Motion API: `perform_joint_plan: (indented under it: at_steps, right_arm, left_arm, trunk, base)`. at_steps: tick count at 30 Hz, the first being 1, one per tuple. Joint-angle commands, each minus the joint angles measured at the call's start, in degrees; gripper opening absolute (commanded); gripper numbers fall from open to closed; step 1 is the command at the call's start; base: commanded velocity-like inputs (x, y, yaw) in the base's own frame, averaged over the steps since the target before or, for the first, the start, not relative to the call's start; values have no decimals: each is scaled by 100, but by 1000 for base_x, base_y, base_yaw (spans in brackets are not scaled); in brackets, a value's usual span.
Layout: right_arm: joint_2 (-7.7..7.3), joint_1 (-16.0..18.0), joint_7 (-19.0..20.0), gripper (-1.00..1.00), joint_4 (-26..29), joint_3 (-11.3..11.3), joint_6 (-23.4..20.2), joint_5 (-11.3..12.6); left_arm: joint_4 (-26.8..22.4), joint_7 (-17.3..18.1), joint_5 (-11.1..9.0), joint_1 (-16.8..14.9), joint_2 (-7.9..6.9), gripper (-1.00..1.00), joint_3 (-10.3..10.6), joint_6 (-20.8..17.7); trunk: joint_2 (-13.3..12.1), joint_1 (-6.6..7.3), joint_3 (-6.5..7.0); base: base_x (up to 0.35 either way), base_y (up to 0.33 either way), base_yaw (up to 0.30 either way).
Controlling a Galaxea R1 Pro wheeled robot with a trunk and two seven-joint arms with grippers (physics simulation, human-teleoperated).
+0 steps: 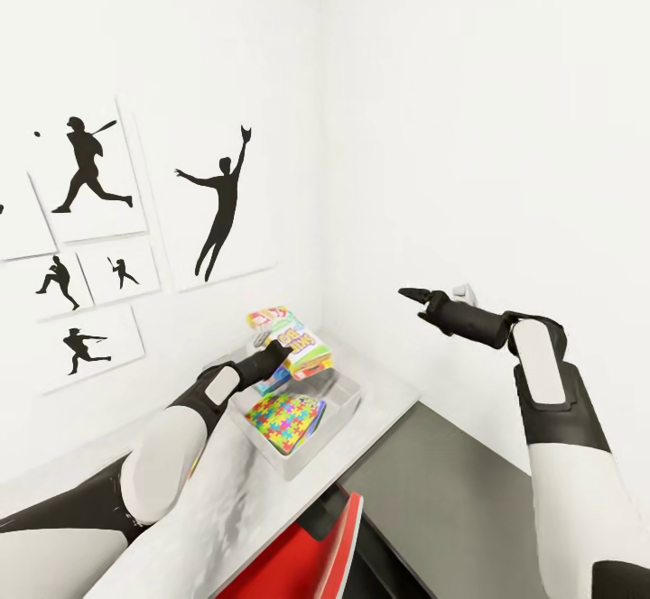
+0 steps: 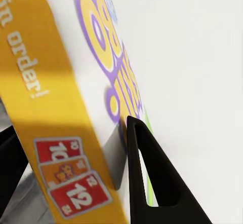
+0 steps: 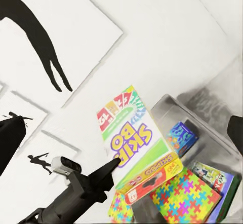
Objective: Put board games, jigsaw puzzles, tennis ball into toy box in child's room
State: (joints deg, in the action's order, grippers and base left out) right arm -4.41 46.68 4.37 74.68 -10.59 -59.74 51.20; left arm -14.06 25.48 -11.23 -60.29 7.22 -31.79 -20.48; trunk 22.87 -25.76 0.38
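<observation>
Left gripper (image 3: 114, 164) grips the SKIP BO box (image 3: 134, 140) above the toy box (image 3: 205, 112).
Below the gripper, jigsaw puzzles (image 3: 185, 193) lie in the bin; beyond it, a blue game box (image 3: 182, 138).

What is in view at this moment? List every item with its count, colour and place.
SKIP BO board game: one, green, yellow and red, held above the toy box.
Toy box: one, translucent grey, on the table by the wall corner.
Jigsaw puzzle: one clearly seen, multicolour, in the toy box.
Other game boxes: two, a blue one and another, in the toy box.
Table: one, pale grey-white.
Chair: one, red, at the table.
Silhouette pictures: several, black on white, on the wall.
Left gripper: shut on the SKIP BO board game.
Right gripper: raised, holding nothing.
</observation>
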Motion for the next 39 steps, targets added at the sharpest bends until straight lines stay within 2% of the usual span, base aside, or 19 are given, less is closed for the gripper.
perform_joint_plan:
  at_steps: [1, 6, 9, 14, 21, 39]
  right_arm:
    - [1, 54, -29, 100, -181, 0, -26, 3]
    - [10, 112, -186, 100, -514, 37, -10, 56]
    - [3, 64, -214, 100, -513, 46, -10, 66]
    - [0, -8, -222, 100, -495, 56, -26, 63]
    - [2, -18, -226, 100, -214, 48, -26, 65]
    - [11, -19, -226, 100, -191, 57, -26, 64]
  left_arm:
    - [-9, -65, -52, 0, 4, -100, -18, -54]
    - [-9, -569, -54, 2, 15, -100, -18, -54]
    - [-9, -680, -55, 1, 14, -100, -20, -47]
    - [-9, -709, -61, 1, 9, -100, -29, -37]
    - [-9, -673, -56, 1, -3, -100, -260, -35]
    - [-9, -658, -56, 0, -19, -100, -293, -47]
  trunk:
    - [5, -2, -3]
    - [5, -2, -3]
    - [5, -2, -3]
    - [5, -2, -3]
    - [5, -2, -9]
    - [5, -2, -162]
  base:
    - [0, 0, 0]
    - [0, 0, 0]
    - [0, 0, 0]
    - [0, 0, 0]
    - [0, 0, 0]
    - [0, 0, 0]
